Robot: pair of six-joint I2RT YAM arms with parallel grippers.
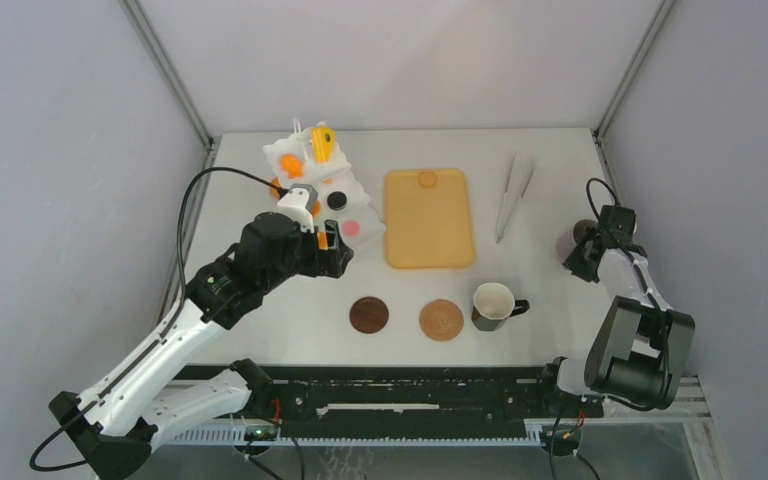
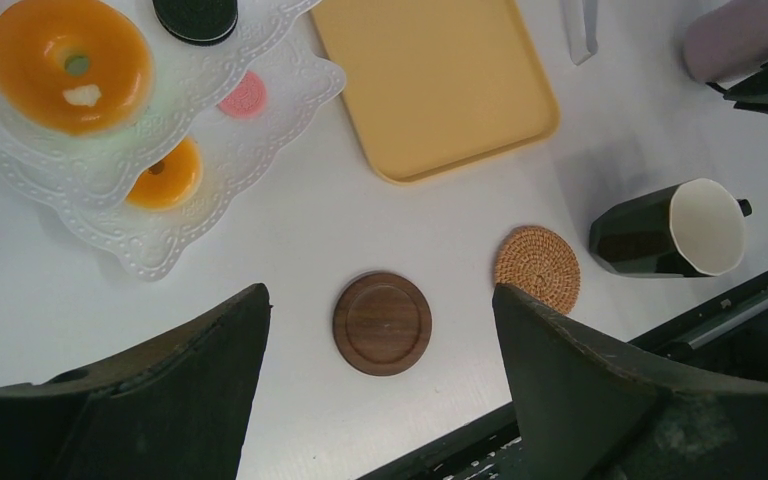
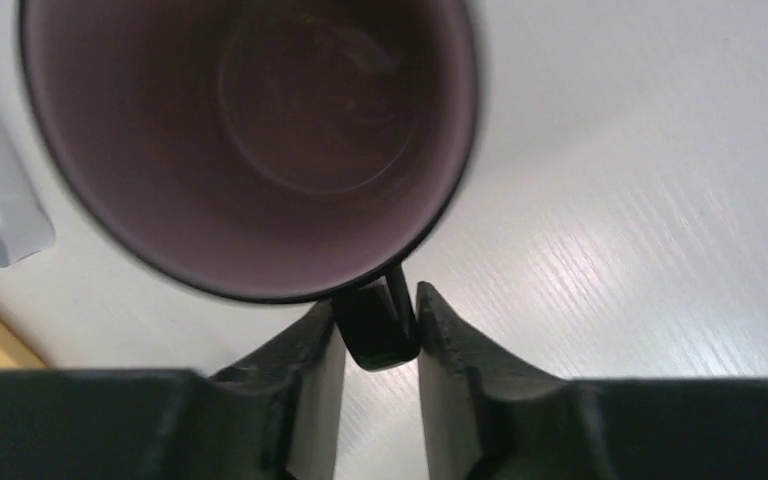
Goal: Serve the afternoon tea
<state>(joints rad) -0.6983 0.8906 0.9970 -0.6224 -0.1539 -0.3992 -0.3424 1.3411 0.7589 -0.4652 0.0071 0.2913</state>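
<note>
K: White table (image 1: 560, 170), grey walls all round. Right arm status?

M: right gripper (image 3: 378, 320) is pinched narrow on the handle (image 3: 375, 338) of the purple-lined mug (image 3: 250, 140). Pads look to touch both sides. Mug is upright at the table's far right, well apart from both coasters.

K: Left?

M: left gripper (image 2: 380, 292) is spread wide and carries nothing. It hovers over the table near the tiered stand (image 2: 150, 255). Pastries are on the stand: orange tart (image 2: 68, 62), black round (image 2: 195, 15), pink round (image 2: 245, 97).

K: How to do this step right?

M: My read is that the mug goes to a coaster. The pinch is only on the outer end of a thin handle, so the mug could swing. Lift slowly, keep it level, carry it low. The white-lined mug (image 2: 675, 230) sits just beside the woven coaster (image 2: 537, 268), so come down from above, or take the wooden coaster (image 2: 382, 322).

K: View differences?

M: Only the right wrist view shows pad contact; from the top the wrist hides it. Only the top view shows the whole layout, with tray (image 1: 428, 218) and tongs (image 1: 513, 192) between stand and mug. The left wrist view gives the coaster textures.
</note>
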